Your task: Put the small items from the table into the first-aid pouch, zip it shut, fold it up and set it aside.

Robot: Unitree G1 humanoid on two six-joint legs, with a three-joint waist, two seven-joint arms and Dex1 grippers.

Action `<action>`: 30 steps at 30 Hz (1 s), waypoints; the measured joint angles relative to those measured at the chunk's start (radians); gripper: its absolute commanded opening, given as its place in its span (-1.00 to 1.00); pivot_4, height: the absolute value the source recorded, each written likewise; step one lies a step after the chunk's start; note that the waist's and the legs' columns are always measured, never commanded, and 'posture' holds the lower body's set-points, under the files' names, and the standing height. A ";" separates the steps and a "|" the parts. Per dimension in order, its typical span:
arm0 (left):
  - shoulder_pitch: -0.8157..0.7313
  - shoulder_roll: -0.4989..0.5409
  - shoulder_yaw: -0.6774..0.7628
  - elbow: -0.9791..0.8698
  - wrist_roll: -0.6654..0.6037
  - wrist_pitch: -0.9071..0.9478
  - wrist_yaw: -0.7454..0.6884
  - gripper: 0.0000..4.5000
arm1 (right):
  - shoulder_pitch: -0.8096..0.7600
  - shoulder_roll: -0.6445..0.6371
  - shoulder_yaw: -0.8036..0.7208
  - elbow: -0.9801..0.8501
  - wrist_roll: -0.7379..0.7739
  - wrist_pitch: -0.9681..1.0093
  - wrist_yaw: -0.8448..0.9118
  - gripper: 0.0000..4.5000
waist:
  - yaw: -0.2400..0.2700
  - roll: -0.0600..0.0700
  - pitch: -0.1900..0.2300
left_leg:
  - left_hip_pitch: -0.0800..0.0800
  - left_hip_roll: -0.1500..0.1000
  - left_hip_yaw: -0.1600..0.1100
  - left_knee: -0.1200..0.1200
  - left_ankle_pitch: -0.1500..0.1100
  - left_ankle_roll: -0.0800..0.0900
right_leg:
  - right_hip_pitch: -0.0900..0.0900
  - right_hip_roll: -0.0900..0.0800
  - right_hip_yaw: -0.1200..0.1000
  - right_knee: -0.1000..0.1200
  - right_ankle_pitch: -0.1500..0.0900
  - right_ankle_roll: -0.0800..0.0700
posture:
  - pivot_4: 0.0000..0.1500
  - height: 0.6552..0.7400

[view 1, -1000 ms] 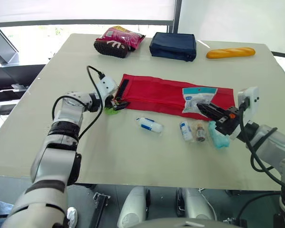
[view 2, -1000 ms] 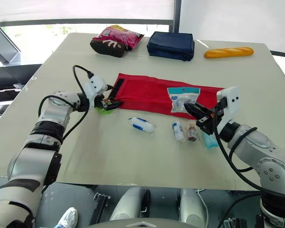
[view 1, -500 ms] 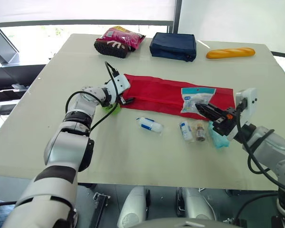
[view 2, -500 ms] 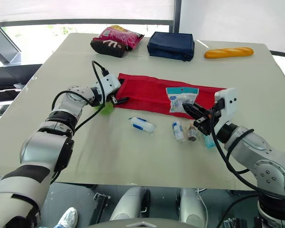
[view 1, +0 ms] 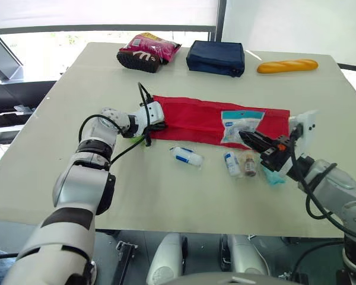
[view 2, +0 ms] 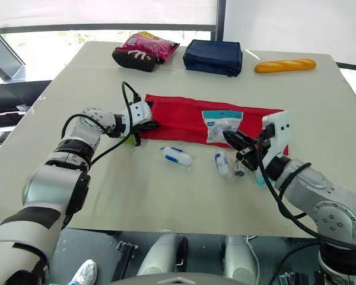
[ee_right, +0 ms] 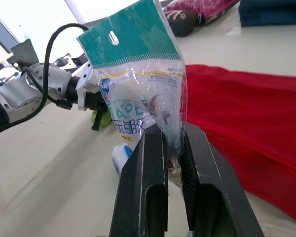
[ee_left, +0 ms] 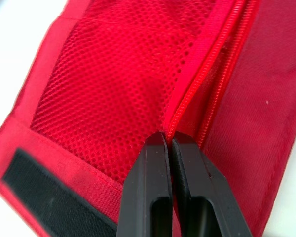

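Left wrist view: the left gripper (ee_left: 168,139) has its fingers pressed together on the zipper lip of the red pouch (ee_left: 113,84), at the pouch's 9 o'clock end. The right gripper (ee_right: 172,132) is clamped on the lower edge of a plastic packet (ee_right: 138,84), held over the pouch toward its 3 o'clock end.

The step, I judge, is slipping the packet into the pocket. The left pinch should lift the lip so a mouth opens, and the packet should go in edge-first, low along the zipper line.

A roll (view 1: 187,156), a tube (view 1: 232,163) and a small bottle (view 1: 249,164) lie at the pouch's 6 o'clock, near the right arm, so a low sweep could knock them. Bare table (view 1: 166,196) lies beyond them toward the near edge. A navy bag (view 1: 216,57) sits well apart at 12 o'clock.
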 measured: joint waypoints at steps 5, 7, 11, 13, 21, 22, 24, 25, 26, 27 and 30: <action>0.064 -0.002 0.018 -0.161 -0.065 0.080 -0.147 -0.93 | -0.106 0.100 0.075 0.137 0.070 0.072 -0.147 -0.97 | -0.001 0.000 0.000 | 0.000 0.000 -0.001 0.001 0.000 0.000 | 0.000 0.000 0.001 0.001 0.000 0.000 | 1.00 0.44; 0.082 -0.001 0.020 -0.214 -0.084 0.120 -0.172 -0.93 | -0.155 0.125 0.095 0.172 0.076 0.086 -0.175 -0.97 | -0.002 0.000 0.000 | 0.000 0.000 -0.002 0.001 0.000 0.000 | 0.000 0.000 0.001 0.001 0.000 0.000 | 1.00 0.44; 0.128 0.007 0.028 -0.330 -0.114 0.217 -0.189 -0.93 | -0.303 0.221 0.123 0.349 0.147 0.148 -0.282 -0.97 | -0.009 0.000 0.000 | 0.000 0.000 -0.005 0.001 0.000 0.000 | 0.000 0.000 0.001 0.001 0.000 0.000 | 1.00 0.44; 0.151 0.006 0.035 -0.391 -0.135 0.274 -0.187 -0.93 | -0.371 0.264 0.140 0.454 0.188 0.201 -0.328 -0.97 | -0.016 0.000 0.000 | 0.000 0.000 -0.006 0.001 0.000 0.000 | -0.001 0.000 0.000 0.002 0.000 0.000 | 1.00 0.44; 0.214 0.025 0.080 -0.556 -0.212 0.428 -0.166 -0.93 | -0.493 0.386 0.126 0.754 0.302 0.287 -0.475 -0.97 | -0.028 0.000 0.000 | 0.000 0.000 -0.007 0.000 0.000 0.000 | -0.001 0.000 0.001 0.002 0.000 0.000 | 1.00 0.44; 0.216 0.025 0.089 -0.567 -0.223 0.445 -0.158 -0.93 | -0.508 0.403 0.123 0.789 0.303 0.289 -0.493 -0.97 | -0.028 0.000 0.000 | 0.000 0.000 -0.007 0.000 0.000 0.000 | -0.001 0.000 0.000 0.003 0.000 0.000 | 1.00 0.44; 0.216 0.026 0.102 -0.581 -0.238 0.467 -0.141 -0.93 | -0.528 0.423 0.117 0.839 0.299 0.289 -0.514 -0.97 | -0.028 0.000 0.000 | 0.000 0.000 -0.007 0.000 0.000 0.000 | -0.001 0.000 0.000 0.003 0.000 0.000 | 1.00 0.44; 0.216 0.025 0.106 -0.586 -0.245 0.480 -0.137 -0.93 | -0.538 0.437 0.106 0.869 0.293 0.288 -0.525 -0.97 | -0.028 0.000 0.000 | 0.000 0.000 -0.007 0.000 0.000 0.000 | -0.001 0.000 0.001 0.003 0.000 0.000 | 1.00 0.44; 0.216 0.026 0.107 -0.589 -0.251 0.490 -0.135 -0.93 | -0.544 0.445 0.099 0.890 0.288 0.288 -0.532 -0.97 | -0.028 0.000 0.000 | 0.000 0.000 -0.007 0.000 0.000 0.000 | -0.001 0.000 0.001 0.003 0.000 0.000 | 1.00 0.44; 0.218 0.026 0.108 -0.596 -0.259 0.505 -0.134 -0.93 | -0.552 0.458 0.092 0.912 0.280 0.288 -0.540 -0.97 | -0.028 0.000 0.000 | 0.000 0.000 -0.007 0.000 0.000 0.000 | -0.001 0.000 0.001 0.003 0.000 0.000 | 1.00 0.44; 0.219 0.026 0.109 -0.626 -0.274 0.528 -0.128 -0.93 | -0.579 0.482 0.069 0.966 0.260 0.281 -0.554 -0.97 | -0.029 0.000 0.000 | 0.000 0.000 -0.007 0.000 0.000 0.000 | -0.001 0.000 0.001 0.003 0.000 0.000 | 1.00 0.44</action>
